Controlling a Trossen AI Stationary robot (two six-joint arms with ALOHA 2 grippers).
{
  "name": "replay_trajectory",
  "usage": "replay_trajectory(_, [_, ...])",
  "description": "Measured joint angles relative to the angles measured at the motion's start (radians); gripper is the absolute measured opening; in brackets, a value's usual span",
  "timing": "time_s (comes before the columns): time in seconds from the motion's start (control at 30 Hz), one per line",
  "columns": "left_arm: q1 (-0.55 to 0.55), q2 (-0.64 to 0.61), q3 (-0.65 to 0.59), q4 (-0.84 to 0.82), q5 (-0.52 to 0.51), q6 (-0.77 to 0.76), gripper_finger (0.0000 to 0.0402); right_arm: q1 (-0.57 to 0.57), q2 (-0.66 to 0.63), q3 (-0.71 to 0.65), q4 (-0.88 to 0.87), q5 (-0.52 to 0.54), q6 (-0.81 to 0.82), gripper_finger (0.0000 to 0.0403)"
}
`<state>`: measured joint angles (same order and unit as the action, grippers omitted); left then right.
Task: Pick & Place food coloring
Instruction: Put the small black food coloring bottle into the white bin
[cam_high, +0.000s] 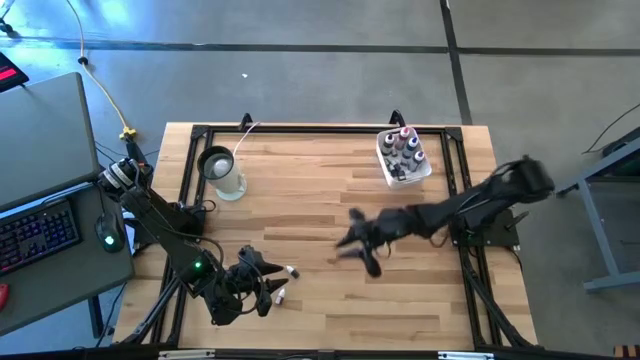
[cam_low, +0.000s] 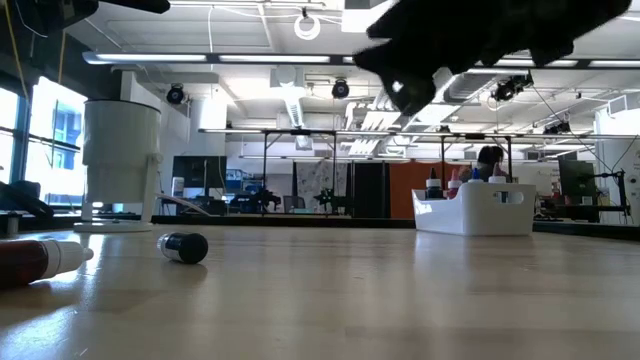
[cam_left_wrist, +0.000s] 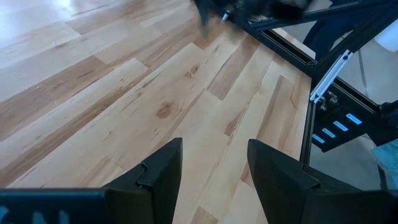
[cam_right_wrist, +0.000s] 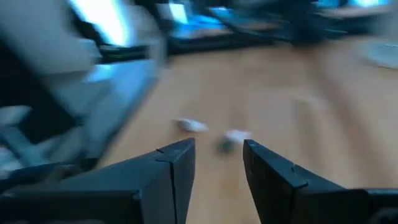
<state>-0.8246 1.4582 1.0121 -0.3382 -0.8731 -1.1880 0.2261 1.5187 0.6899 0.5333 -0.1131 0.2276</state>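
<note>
Right end effector (cam_high: 358, 246) hangs over mid-worktop, fingers apart, empty. Left end effector (cam_high: 262, 278) rests near the front edge, fingers parted, empty. Two small white-tipped food coloring bottles (cam_high: 283, 283) lie beside it; others stand in the white rectangular plastic tub (cam_high: 389, 168).

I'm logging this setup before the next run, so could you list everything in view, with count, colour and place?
White tub: one, far right part of the table, holding several small bottles with dark, red and pink tops; exact count unclear.
Loose bottles: two on the near left part, by the left gripper; one dark with a white tip, one small and dark, both lying down.
White cylinder on a stand: one, dark inside its open top, far left part.
Table: one, light wood, black frame.
Keyboard: one, dark, on a grey side desk to the left.
Left gripper: near left, open, empty.
Right gripper: above the table's middle, open, empty.
</note>
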Motion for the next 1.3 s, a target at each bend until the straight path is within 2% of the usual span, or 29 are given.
replay_trajectory(0.07, [0.000, 0.000, 0.000, 0.000, 0.000, -0.001, 0.0181, 0.032, 0.091, 0.002, 0.155, -0.057, 0.005, 0.0129])
replay_trajectory(0.13, [0.000, 0.000, 0.000, 0.000, 0.000, -0.001, 0.0181, 0.050, 0.172, 0.028, 0.249, -0.069, 0.022, 0.0129])
replay_trajectory(0.23, [0.000, 0.000, 0.000, 0.000, 0.000, -0.001, 0.0181, 0.057, 0.283, 0.119, 0.265, -0.043, 0.032, 0.0129])
replay_trajectory(0.37, [0.000, 0.000, 0.000, 0.000, 0.000, -0.001, 0.0181, 0.058, 0.434, 0.298, 0.075, -0.029, 0.019, 0.0129])
replay_trajectory(0.53, [0.000, 0.000, 0.000, 0.009, -0.026, -0.021, 0.0181, 0.059, 0.549, 0.521, -0.298, 0.153, 0.018, 0.0129])
replay_trajectory(0.6, [0.000, 0.000, 0.000, 0.006, -0.052, -0.020, 0.0181, 0.060, 0.585, 0.570, -0.380, 0.201, 0.019, 0.0129])
replay_trajectory(0.77, [0.000, 0.000, 0.000, 0.006, -0.043, -0.016, 0.0181, 0.066, 0.639, 0.631, -0.379, 0.215, 0.034, 0.0129])
replay_trajectory(0.87, [0.000, 0.000, 0.000, 0.006, -0.025, -0.016, 0.0181, 0.066, 0.647, 0.632, -0.383, 0.221, 0.035, 0.0129])
replay_trajectory(1.17, [0.000, 0.000, 0.000, 0.007, -0.028, -0.016, 0.0181, 0.072, 0.646, 0.633, -0.293, 0.338, 0.068, 0.0129])
replay_trajectory(1.3, [0.000, 0.000, 0.000, 0.007, -0.028, -0.018, 0.0181, 0.085, 0.646, 0.633, -0.285, 0.347, 0.084, 0.0129])
